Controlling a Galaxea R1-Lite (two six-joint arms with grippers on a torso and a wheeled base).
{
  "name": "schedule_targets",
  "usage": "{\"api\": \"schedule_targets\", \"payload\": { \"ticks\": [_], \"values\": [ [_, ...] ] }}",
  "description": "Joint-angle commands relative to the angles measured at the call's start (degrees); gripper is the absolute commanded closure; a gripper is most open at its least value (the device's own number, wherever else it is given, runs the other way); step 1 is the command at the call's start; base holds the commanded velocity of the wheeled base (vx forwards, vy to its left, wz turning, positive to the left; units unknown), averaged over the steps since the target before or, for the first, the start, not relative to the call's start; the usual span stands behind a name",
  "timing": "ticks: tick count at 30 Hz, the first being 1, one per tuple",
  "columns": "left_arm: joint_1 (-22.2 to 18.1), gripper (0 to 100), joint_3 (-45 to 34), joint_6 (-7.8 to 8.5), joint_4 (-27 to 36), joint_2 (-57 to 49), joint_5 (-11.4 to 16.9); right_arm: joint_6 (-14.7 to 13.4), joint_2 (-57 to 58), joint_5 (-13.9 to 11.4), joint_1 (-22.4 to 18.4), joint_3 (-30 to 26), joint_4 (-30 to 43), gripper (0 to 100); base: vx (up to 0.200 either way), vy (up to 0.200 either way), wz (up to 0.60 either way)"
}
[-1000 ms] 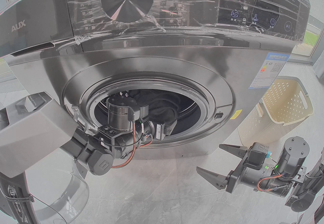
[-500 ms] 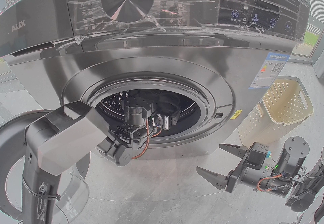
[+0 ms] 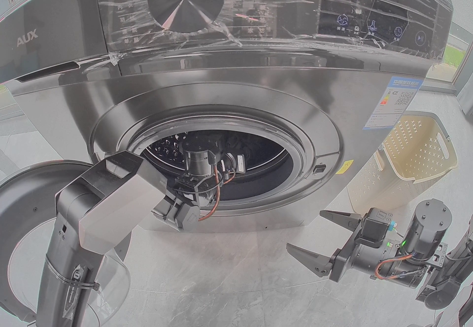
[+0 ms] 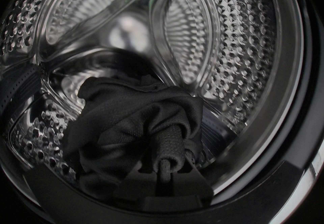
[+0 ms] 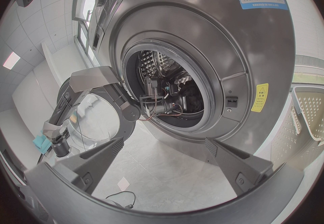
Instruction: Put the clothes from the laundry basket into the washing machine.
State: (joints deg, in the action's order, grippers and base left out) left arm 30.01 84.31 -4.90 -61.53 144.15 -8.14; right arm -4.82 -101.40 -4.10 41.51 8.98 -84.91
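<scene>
Reaching deeper into the washing machine [image 3: 236, 86] drum [image 4: 236, 49] than a second ago, the left claw [image 4: 165, 171] has just closed on the black garment [image 4: 135, 126], now inside and ready for release. The right claw [image 3: 305, 230] hangs spread wide near the laundry basket [image 3: 419, 155].

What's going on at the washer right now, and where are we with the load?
The left gripper is inside the washing machine's drum, shut on a black garment that sits bunched low in the drum and is not yet released. The right gripper hangs open over the floor in front of the machine, holding nothing, near the laundry basket. The door stands open.
</scene>
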Motion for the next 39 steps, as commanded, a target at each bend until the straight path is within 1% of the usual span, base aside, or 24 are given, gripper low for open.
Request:
{"api": "schedule_targets", "payload": {
  "ticks": [1, 4, 5, 7, 11, 14, 22, 23, 26, 31, 35, 36, 37, 39],
  "values": [
    [-1.54, 100, 7.54, -0.72, -0.44, 3.50, -2.40, -0.02, -0.38, -0.03, 0.06, -0.02, 0.01, 0, 0.000, 0.000, 0.00],
    [-2.50, 100, 15.27, -2.39, 0.44, 6.84, -6.18, -0.11, -0.90, -0.03, 0.06, -0.02, 0.01, 0, 0.000, 0.000, 0.00],
    [-2.68, 100, 17.03, -2.48, 0.53, 7.63, -6.45, -0.11, -1.08, -0.12, 0.06, -0.02, 0.01, 0, 0.000, 0.000, 0.00],
    [-3.12, 100, 20.28, -2.57, 1.15, 9.13, -6.53, -0.11, -1.43, -0.03, 0.06, -0.02, -0.08, 0, 0.000, 0.000, 0.00],
    [-2.94, 100, 22.39, -3.01, 2.29, 9.83, -6.53, -0.11, -1.34, -0.03, 0.59, -0.02, -0.17, 0, 0.000, 0.000, 0.00],
    [-2.77, 100, 23.36, -3.19, 3.61, 9.92, -6.53, -0.19, -1.34, -0.03, 0.94, -0.02, -0.08, 0, 0.000, 0.000, 0.00],
    [-2.94, 100, 23.00, -3.27, 4.05, 9.65, -6.53, -0.19, -1.17, -0.03, 1.03, -0.02, -0.08, 0, 0.000, 0.000, 0.00],
    [-2.94, 0, 22.65, -3.36, 3.96, 9.65, -6.62, -0.19, -1.25, -0.03, 0.94, -0.02, -0.17, 0, 0.000, 0.000, 0.00],
    [-2.86, 0, 22.04, -3.36, 4.40, 9.48, -7.33, -0.19, -1.25, -0.03, 0.94, -0.02, -0.17, 0, 0.000, 0.000, 0.00],
    [-2.42, 0, 15.89, -3.36, 5.45, 5.70, -7.41, -0.19, -1.17, -0.03, 0.94, -0.02, -0.17, 0, 0.000, 0.000, 0.00],
    [-1.19, 0, 7.27, -3.10, 4.84, -0.01, -7.41, -0.19, -1.25, -0.03, 0.94, -0.11, -0.17, 0, 0.000, 0.000, 0.00],
    [-1.19, 0, 7.01, -3.10, 4.75, -0.28, -7.41, -0.19, -1.17, -0.03, 0.94, -0.11, -0.17, 0, 0.000, 0.000, 0.00],
    [-0.39, 0, 3.05, -3.01, 4.57, -3.44, -7.41, -0.19, -1.17, -0.03, 0.94, -0.11, -0.17, 0, 0.000, 0.000, 0.00],
    [0.13, 0, -0.73, -2.75, 4.22, -6.34, -7.41, -0.19, -1.17, -0.03, 0.94, -0.11, -0.17, 0, 0.000, 0.000, 0.00]
  ]
}}
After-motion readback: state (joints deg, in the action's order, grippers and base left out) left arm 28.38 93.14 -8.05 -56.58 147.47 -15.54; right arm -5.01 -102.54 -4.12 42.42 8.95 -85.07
